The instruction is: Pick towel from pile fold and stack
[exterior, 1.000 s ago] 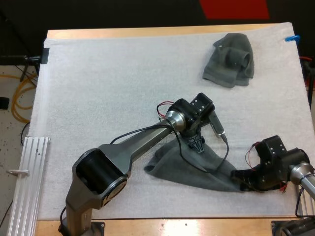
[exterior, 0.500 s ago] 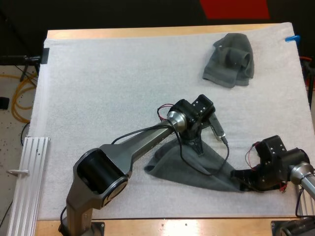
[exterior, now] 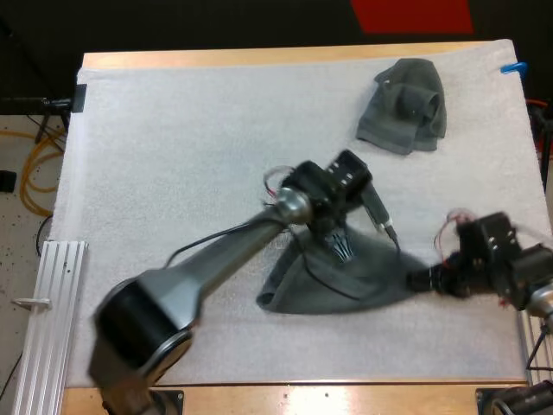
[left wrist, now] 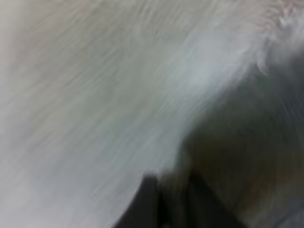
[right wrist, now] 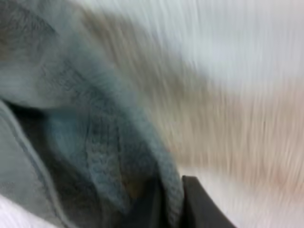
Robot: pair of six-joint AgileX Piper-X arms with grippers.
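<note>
Towel (exterior: 346, 281) edges in both jaws, bare mat (exterior: 190, 156) around.

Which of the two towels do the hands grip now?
The nearer towel: the left hand and the right hand both pinch it. The crumpled towel lies apart, far right on the mat.

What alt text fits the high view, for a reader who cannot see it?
The left gripper pinches the far edge of a grey-green towel on a white mat; the right gripper pinches its right corner. A crumpled towel lies far right.
</note>
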